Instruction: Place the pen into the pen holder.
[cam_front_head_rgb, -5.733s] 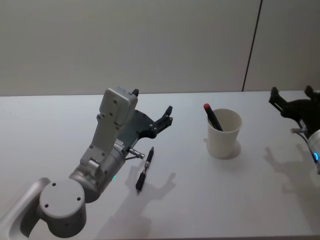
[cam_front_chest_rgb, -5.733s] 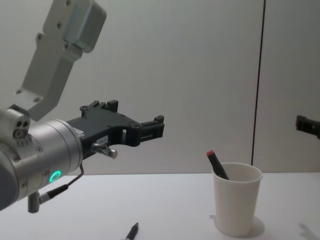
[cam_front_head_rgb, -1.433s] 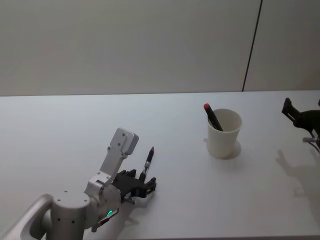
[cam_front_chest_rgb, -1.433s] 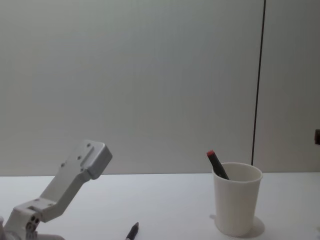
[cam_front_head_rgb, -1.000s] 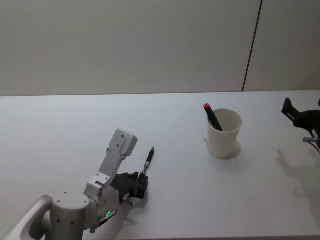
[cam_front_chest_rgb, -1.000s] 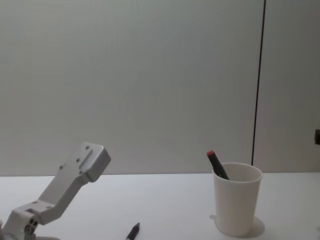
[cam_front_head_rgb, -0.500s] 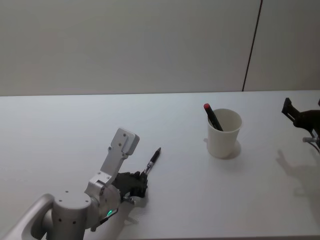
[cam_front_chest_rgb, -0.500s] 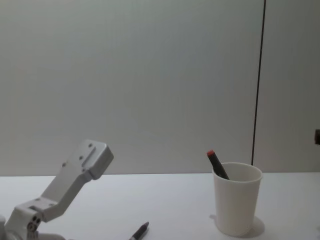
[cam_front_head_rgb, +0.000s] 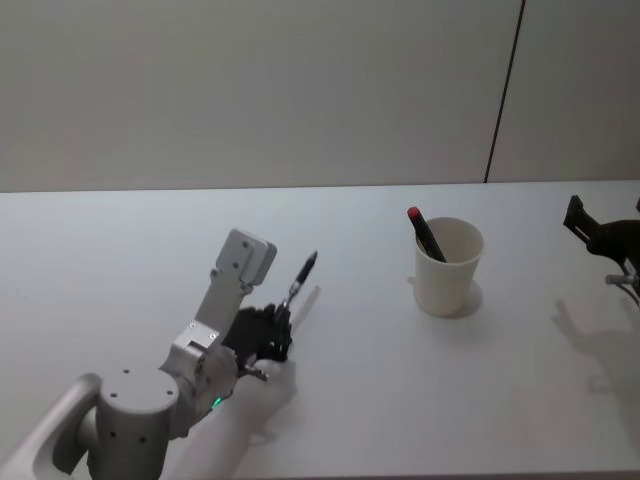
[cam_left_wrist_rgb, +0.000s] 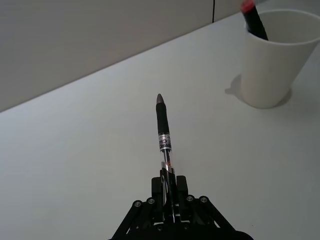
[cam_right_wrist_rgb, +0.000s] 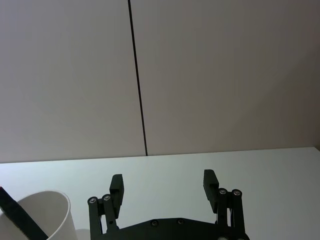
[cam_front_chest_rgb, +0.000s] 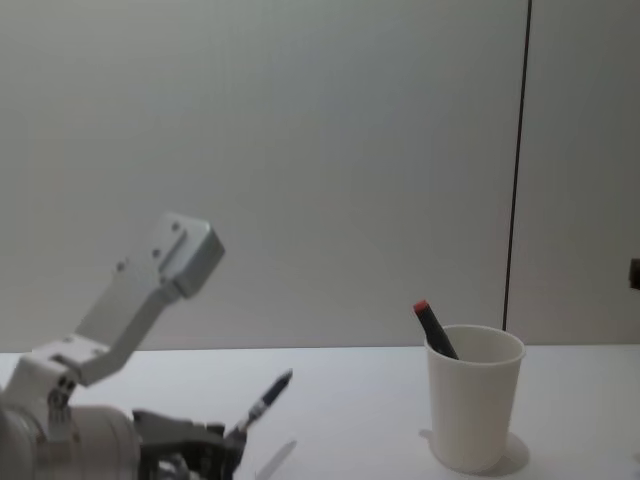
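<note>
The left gripper (cam_front_head_rgb: 278, 328) grips the black pen (cam_front_head_rgb: 301, 278), tip tilted toward 1 o'clock, with the paper cup (cam_front_head_rgb: 447, 275) at its 3 o'clock. The pen now rides higher than before; the right gripper (cam_front_head_rgb: 600, 228) idles open farther out at 3 o'clock.

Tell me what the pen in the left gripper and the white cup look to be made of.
The pen, clamped in the left gripper, looks like plastic: a clear glossy barrel with a printed label and a dark matte, probably rubber, grip. The pen holder looks like matte white paper, judging by its thin wall and rolled rim.
</note>
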